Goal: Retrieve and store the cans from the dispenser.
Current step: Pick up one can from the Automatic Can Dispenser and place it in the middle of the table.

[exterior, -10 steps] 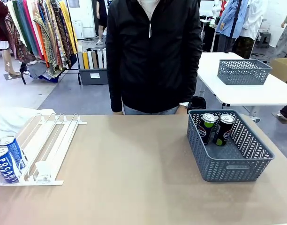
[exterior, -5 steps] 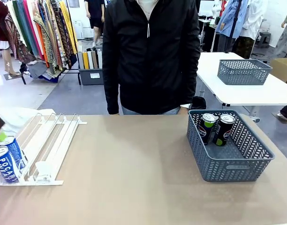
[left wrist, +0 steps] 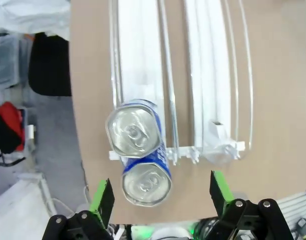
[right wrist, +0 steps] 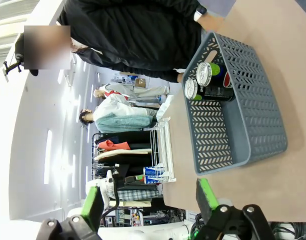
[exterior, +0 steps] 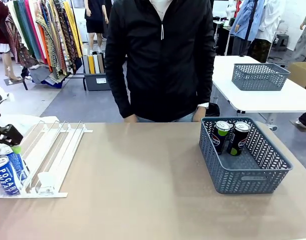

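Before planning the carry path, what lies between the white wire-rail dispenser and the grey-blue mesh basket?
Front view: only bare tan tabletop between the white wire-rail dispenser and grey-blue mesh basket.

The front view's left edge cuts off most of the left gripper [exterior: 13, 145], the basket [exterior: 248, 180] wall hides the lower halves of the black cans [exterior: 221, 135] (labels only partly readable), and the right wrist view's distant dispenser [right wrist: 163, 145] is too small for detail.
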You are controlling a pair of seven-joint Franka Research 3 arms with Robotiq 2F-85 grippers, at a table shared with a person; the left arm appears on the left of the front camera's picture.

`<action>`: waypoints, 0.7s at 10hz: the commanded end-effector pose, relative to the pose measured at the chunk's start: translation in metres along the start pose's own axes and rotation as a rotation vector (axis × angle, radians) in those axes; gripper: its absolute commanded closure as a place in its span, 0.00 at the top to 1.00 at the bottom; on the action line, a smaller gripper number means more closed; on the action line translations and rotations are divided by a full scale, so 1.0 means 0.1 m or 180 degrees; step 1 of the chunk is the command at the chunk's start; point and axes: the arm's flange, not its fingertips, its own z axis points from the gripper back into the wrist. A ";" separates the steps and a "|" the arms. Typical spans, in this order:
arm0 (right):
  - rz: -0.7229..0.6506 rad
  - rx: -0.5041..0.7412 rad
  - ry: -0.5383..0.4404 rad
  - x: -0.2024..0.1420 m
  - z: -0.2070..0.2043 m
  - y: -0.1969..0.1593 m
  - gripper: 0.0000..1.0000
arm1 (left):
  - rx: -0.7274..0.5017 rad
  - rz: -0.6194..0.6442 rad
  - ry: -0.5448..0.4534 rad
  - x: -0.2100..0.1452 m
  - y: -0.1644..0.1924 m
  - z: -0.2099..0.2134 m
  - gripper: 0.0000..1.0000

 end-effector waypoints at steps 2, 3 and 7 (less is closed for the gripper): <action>0.0038 -0.0026 0.0048 -0.03 0.03 0.00 1.00 | 0.0189 0.0092 0.0134 -0.13 0.00 -0.19 1.00; 0.0038 -0.0026 0.0048 -0.03 0.03 0.00 1.00 | 0.0205 0.0109 0.0242 -0.12 0.02 -0.26 1.00; 0.0038 -0.0026 0.0048 -0.03 0.03 0.00 1.00 | 0.0341 0.0127 0.0460 -0.08 0.10 -0.41 1.00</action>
